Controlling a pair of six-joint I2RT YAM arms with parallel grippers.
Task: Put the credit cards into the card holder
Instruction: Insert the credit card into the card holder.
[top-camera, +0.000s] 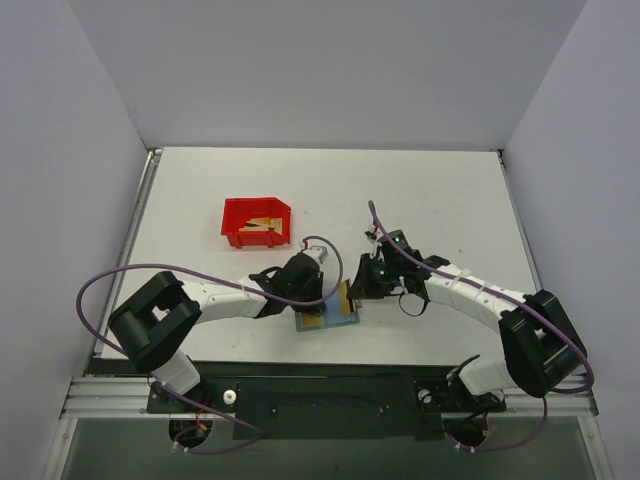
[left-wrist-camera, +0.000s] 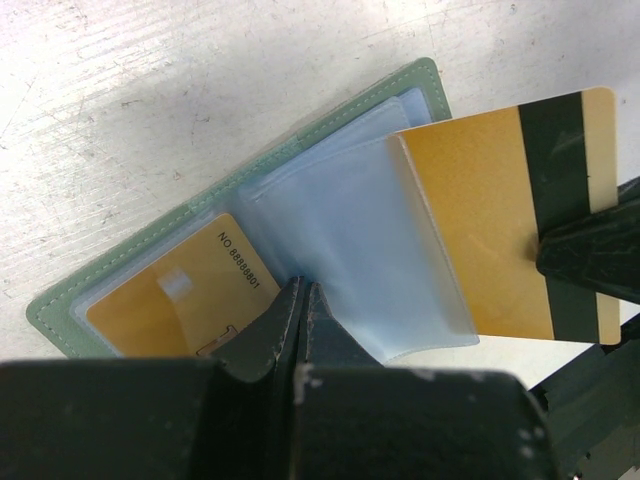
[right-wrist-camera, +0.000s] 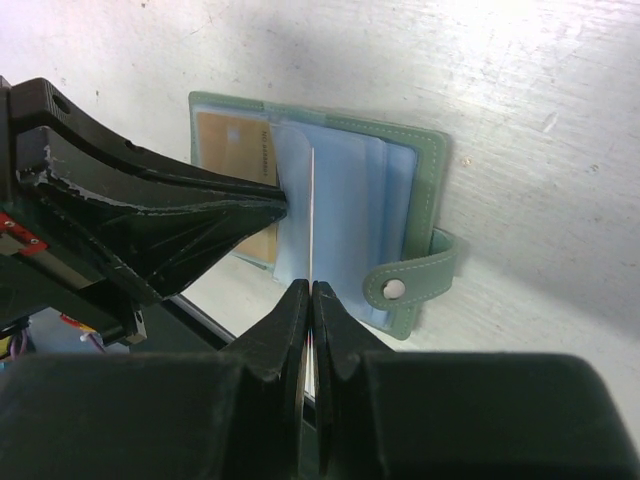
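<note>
The card holder (right-wrist-camera: 431, 190) lay open and flat on the white table (top-camera: 420, 200), near the front edge and between the two arms, with its snap tab (right-wrist-camera: 420, 275) folded out to one side. The left gripper (left-wrist-camera: 300, 295) had its jaws together, tips down on the near edge of the clear blue pocket leaves (left-wrist-camera: 350, 240); whether a leaf was pinched between them could not be told. The right gripper (right-wrist-camera: 311, 295) had its jaws clamped on a credit card (left-wrist-camera: 480, 210), gripped at the dark-striped end. That card stood on edge over the holder (edge-on in the right wrist view), its plain end in among the leaves. The left gripper's fingers sat just beside the card's path, clear of the pocket opening. A second card (left-wrist-camera: 190, 290) was seated in a pocket of the other half, partly covered by the left fingers. Farther back on the table, well apart from the holder, stood a red bin (top-camera: 230, 220) containing loose cards (top-camera: 262, 225).
</note>
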